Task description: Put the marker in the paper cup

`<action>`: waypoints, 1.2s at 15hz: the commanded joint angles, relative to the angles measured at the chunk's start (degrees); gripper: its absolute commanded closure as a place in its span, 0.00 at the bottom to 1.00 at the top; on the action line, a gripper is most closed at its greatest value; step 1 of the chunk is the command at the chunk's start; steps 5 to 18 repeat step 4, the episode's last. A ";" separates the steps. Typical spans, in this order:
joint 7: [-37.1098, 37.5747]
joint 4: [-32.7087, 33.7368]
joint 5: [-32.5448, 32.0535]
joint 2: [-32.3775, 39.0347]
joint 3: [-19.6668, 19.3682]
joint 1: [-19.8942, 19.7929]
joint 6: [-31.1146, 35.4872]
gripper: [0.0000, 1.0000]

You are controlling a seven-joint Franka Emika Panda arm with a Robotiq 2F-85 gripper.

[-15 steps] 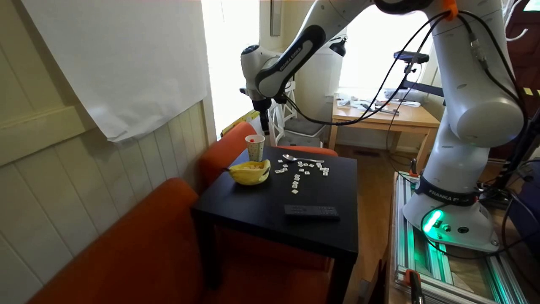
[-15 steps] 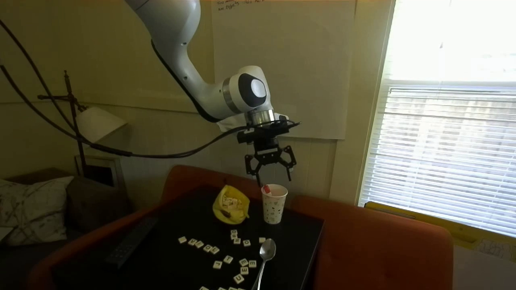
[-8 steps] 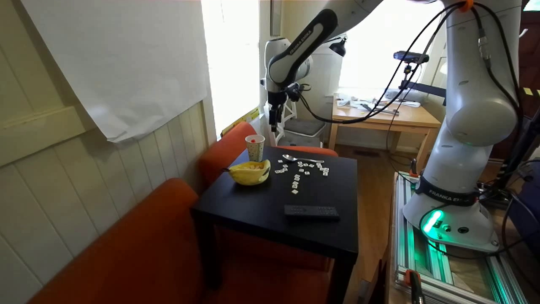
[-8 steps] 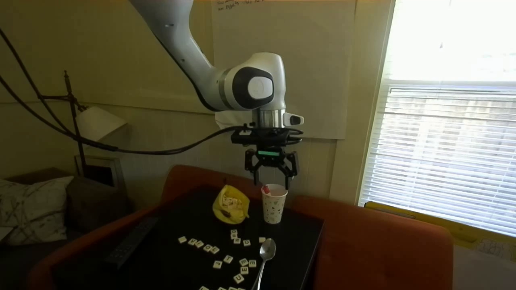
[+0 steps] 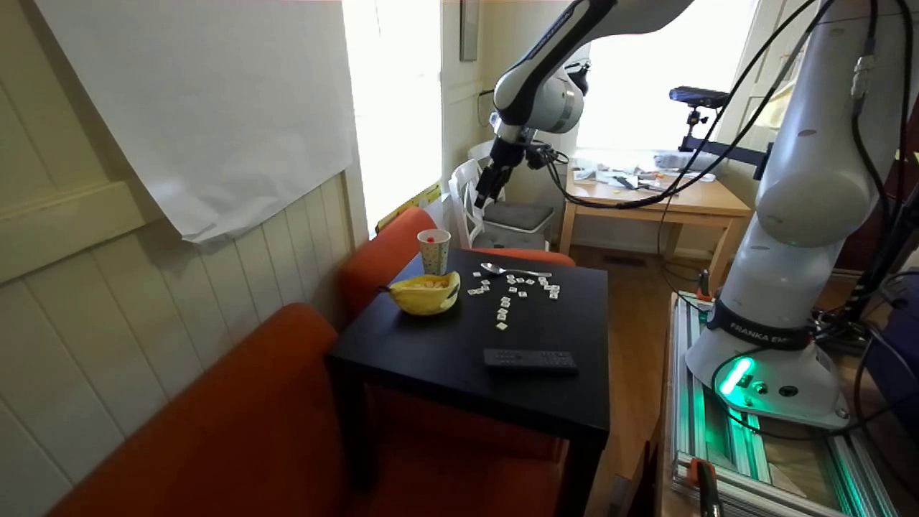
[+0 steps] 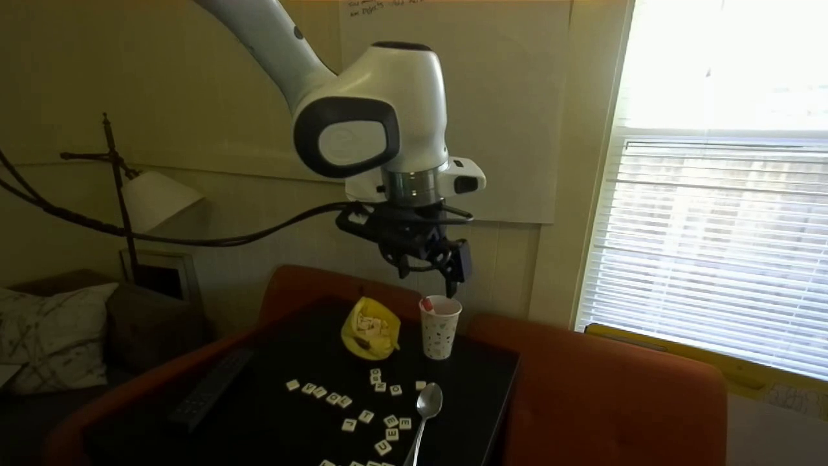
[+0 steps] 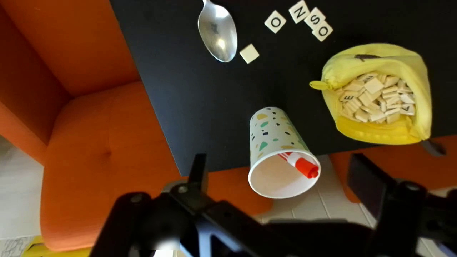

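The paper cup (image 7: 272, 137), whitish with coloured specks, stands upright on the black table in both exterior views (image 5: 435, 258) (image 6: 439, 336). The marker (image 7: 303, 165), with a red cap and white band, leans inside the cup; its red end shows at the rim in both exterior views (image 5: 430, 240) (image 6: 427, 304), its lower part is hidden. My gripper (image 7: 282, 175) is open and empty, its fingers wide apart. It is above the cup's height, away from it and touching nothing, in both exterior views (image 5: 486, 195) (image 6: 427, 282).
The yellow bowl-like pouch (image 7: 378, 137) full of letter tiles stands beside the cup. A spoon (image 7: 218, 34) and loose letter tiles (image 7: 275, 21) lie on the black table (image 5: 431, 352). A remote (image 5: 530, 360) lies near an edge. Orange chairs (image 5: 380, 248) surround the table.
The arm has drawn back from above the cup, toward the robot base, and the gripper has turned and tilted. It stays open. The cup and marker have not moved.
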 commanded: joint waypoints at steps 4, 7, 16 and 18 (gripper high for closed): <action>-4.22 -5.52 5.14 -5.70 0.15 0.01 2.87 0.00; -4.22 -5.52 5.14 -5.70 0.15 0.01 2.87 0.00; -4.22 -5.52 5.14 -5.70 0.15 0.01 2.87 0.00; -4.22 -5.52 5.14 -5.70 0.15 0.01 2.87 0.00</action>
